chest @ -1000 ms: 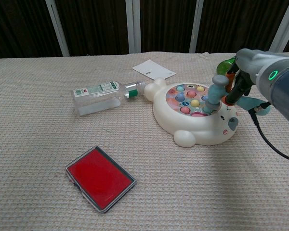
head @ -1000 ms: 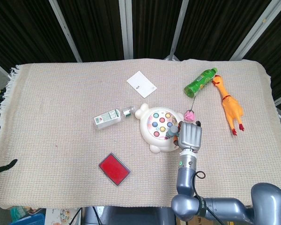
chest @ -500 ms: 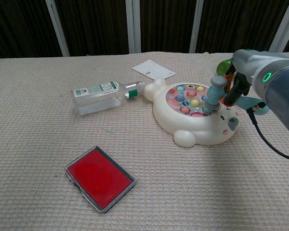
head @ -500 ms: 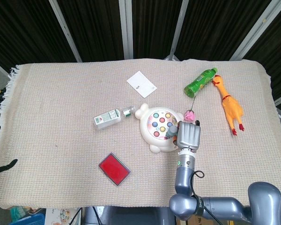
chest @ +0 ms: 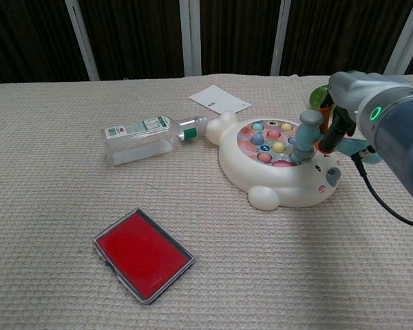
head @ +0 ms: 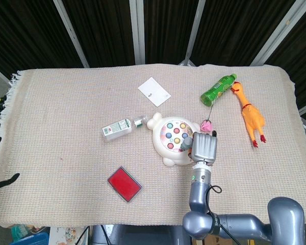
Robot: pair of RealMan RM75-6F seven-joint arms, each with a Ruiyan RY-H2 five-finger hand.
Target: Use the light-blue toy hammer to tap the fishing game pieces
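chest view — right hand [chest: 339, 118] grips light-blue toy hammer [chest: 304, 137], head resting on fishing game [chest: 279, 165] pieces.

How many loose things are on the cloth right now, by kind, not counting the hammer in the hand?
Bottles: 2, a clear one and a green one
Toys: 2, the fishing game, a rubber chicken
Pink rose: 1
White card: 1
Red case: 1
Total: 7

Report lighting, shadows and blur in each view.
Head view: even, soft light, sharp throughout, only faint shadows beside the fishing game. Chest view: the game casts a soft shadow toward the camera; the right arm at the frame's right edge looks slightly soft.
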